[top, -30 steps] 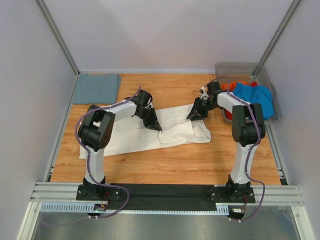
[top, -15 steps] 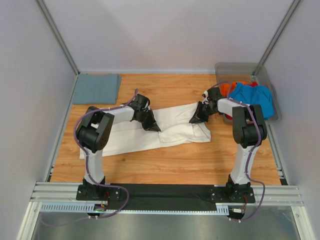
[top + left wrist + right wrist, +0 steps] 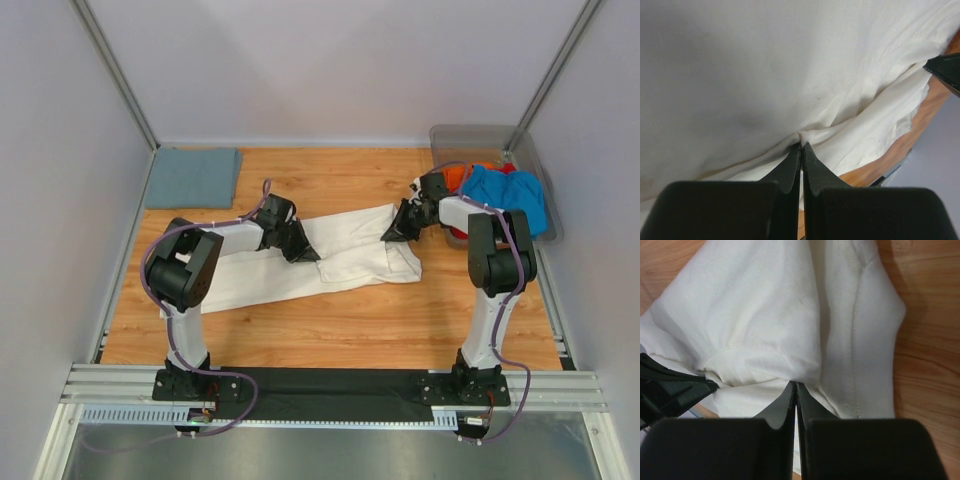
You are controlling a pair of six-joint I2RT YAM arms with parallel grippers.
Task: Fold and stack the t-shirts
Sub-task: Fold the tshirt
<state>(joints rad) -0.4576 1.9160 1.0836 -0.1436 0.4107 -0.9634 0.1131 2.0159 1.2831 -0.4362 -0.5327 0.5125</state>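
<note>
A large cream-white t-shirt (image 3: 350, 248) lies spread across the middle of the wooden table (image 3: 350, 320), bunched at its right end. My left gripper (image 3: 308, 254) is low over the shirt's middle. Its fingertips are shut on a small pinch of the white cloth (image 3: 805, 134). My right gripper (image 3: 392, 234) is at the shirt's far right edge and is shut on a fold of the same cloth (image 3: 790, 375). A folded grey-blue t-shirt (image 3: 195, 177) lies at the back left. Bright blue (image 3: 512, 196) and orange-red (image 3: 457, 178) t-shirts lie in the bin.
The clear grey plastic bin (image 3: 480, 134) stands at the back right, close behind the right arm. Grey walls close in the table on the left, back and right. Bare wood shows in front of the shirt.
Both grippers have closed on the cream-white shirt. The left arm has sunk lower onto the cloth, and the right gripper has shifted slightly toward the bin.
</note>
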